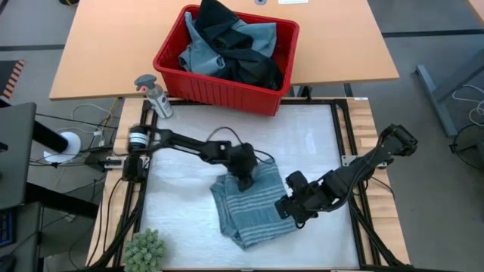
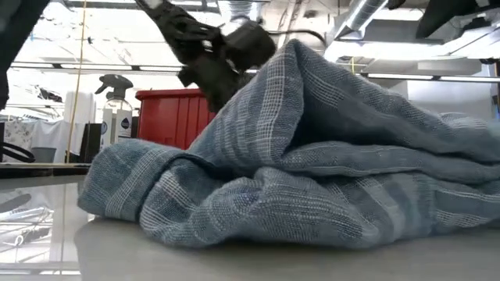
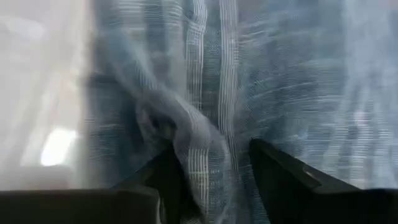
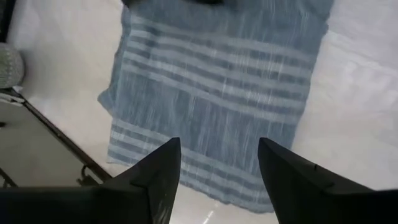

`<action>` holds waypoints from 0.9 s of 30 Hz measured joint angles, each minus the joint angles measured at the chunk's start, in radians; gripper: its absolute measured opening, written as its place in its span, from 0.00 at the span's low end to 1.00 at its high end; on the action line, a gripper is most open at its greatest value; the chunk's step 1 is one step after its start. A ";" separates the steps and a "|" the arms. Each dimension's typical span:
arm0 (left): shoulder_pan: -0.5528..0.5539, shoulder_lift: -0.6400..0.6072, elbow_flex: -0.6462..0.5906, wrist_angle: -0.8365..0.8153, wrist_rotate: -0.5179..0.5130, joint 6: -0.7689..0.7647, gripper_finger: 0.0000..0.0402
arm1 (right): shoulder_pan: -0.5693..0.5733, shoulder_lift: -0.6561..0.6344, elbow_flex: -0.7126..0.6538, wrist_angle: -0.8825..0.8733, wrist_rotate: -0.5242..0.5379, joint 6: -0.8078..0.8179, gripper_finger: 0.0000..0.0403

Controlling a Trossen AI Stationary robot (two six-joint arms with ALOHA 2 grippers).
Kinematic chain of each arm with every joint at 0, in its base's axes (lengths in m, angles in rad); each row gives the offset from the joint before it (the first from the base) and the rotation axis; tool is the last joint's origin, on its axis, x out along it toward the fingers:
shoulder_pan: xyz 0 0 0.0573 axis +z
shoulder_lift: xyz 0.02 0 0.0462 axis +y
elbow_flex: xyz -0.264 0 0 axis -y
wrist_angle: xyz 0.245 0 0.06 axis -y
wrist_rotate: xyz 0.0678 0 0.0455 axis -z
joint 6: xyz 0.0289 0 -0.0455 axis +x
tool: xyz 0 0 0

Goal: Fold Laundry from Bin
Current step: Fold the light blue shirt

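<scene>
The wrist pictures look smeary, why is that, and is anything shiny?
Left wrist view: the striped cloth is smeared with motion blur, a fold bunched between the left pincer fingers. Right wrist view: the stripes are slightly soft. Low view: bright ceiling lights wash out the background, and the table mirrors them.

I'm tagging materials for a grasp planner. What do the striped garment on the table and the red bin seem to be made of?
Striped garment: soft woven cloth, likely cotton or a blend; matte, with visible weave, pale stripes and limp folds. A ridge of it rises between the left gripper's fingers.
Red bin: looks like moulded rigid plastic with a thick rim and smooth, slightly glossy walls.
</scene>
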State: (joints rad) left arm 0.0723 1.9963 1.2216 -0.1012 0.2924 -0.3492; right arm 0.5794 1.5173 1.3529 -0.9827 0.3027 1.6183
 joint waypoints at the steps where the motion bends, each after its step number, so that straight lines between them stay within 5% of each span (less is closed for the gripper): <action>1: -0.008 0.038 0.047 -0.031 0.006 -0.003 0.38 | 0.001 0.000 0.000 0.005 0.000 0.000 0.58; 5: -0.012 0.117 0.239 -0.185 0.008 0.076 0.34 | 0.002 0.000 0.000 0.006 0.039 -0.002 0.55; 16: 0.065 0.063 0.606 -0.622 -0.232 0.445 0.34 | 0.070 -0.002 0.010 0.026 0.096 0.005 0.52; 18: 0.085 0.059 0.664 -0.753 -0.188 0.466 0.34 | 0.097 -0.002 0.011 0.033 0.102 0.035 0.52; 24: 0.095 0.032 0.683 -1.039 0.167 0.463 0.32 | 0.216 -0.002 0.010 0.015 0.133 0.125 0.47; 27: 0.051 0.018 0.633 -1.039 0.204 0.468 0.26 | 0.282 -0.002 0.010 -0.004 0.175 0.203 0.43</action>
State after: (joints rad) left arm 0.1231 2.0145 1.8550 -1.1398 0.4963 0.1188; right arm 0.8617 1.5154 1.3632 -0.9864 0.4772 1.8217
